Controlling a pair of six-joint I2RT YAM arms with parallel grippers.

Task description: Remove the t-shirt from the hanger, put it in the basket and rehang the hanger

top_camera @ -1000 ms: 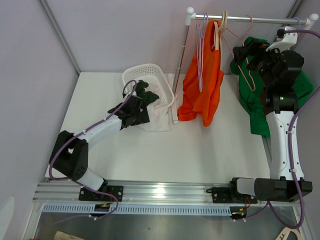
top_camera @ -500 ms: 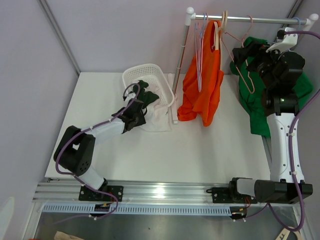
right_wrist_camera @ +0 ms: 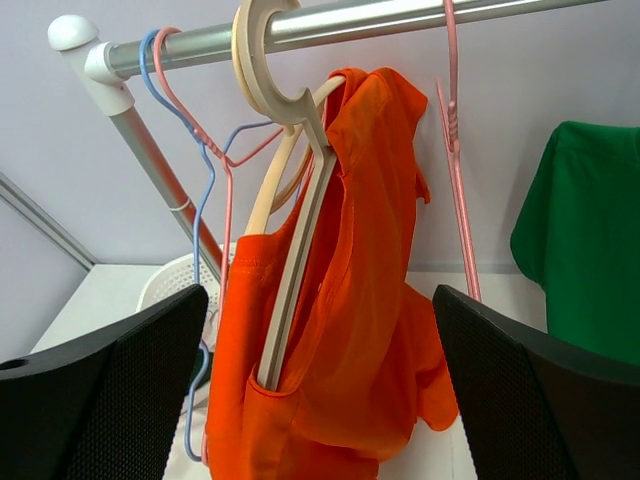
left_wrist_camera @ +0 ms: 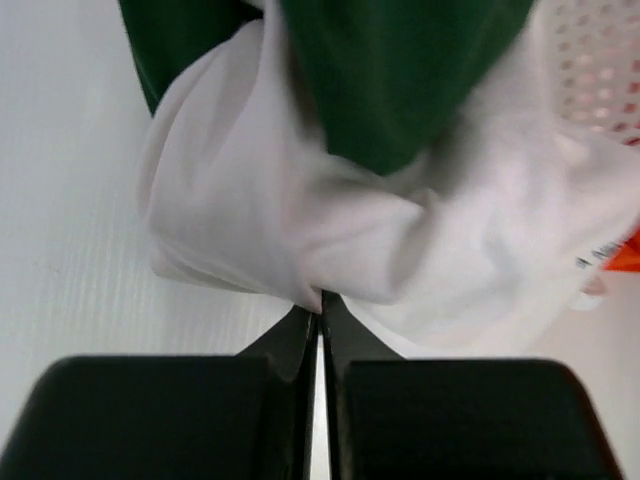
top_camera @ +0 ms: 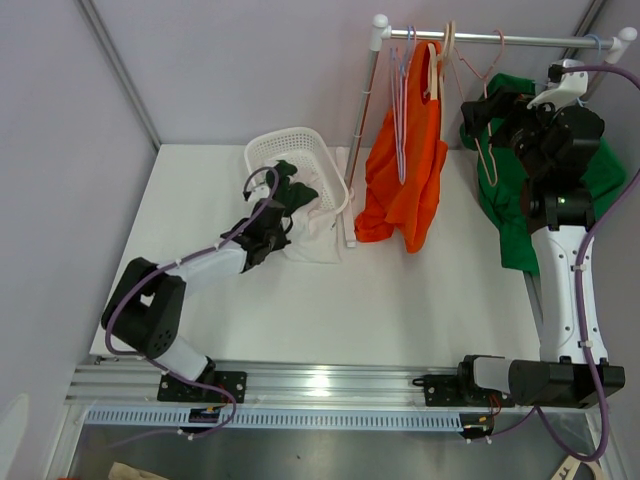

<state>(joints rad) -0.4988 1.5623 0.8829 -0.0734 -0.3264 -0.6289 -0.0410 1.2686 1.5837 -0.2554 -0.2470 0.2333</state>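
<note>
An orange t-shirt (top_camera: 405,185) (right_wrist_camera: 370,330) hangs on a cream hanger (right_wrist_camera: 290,270) hooked over the metal rail (top_camera: 500,40). My right gripper (top_camera: 490,105) (right_wrist_camera: 320,390) is raised to the right of it, open, pointing at the shirt with nothing between its fingers. At the basket, my left gripper (top_camera: 285,200) (left_wrist_camera: 320,300) is shut on a fold of a white garment (left_wrist_camera: 420,220) (top_camera: 315,240) that spills from the basket onto the table. A dark green cloth (left_wrist_camera: 390,70) lies on top of the white one.
The white mesh basket (top_camera: 290,150) stands at the back left of the table. Empty pink (right_wrist_camera: 458,180) and blue (right_wrist_camera: 200,200) wire hangers hang on the rail. A green garment (top_camera: 510,215) (right_wrist_camera: 585,230) hangs at the far right, behind the right arm.
My left gripper reached forward to the white garment and closed on its fold. The right gripper stayed about where it was, still open.
</note>
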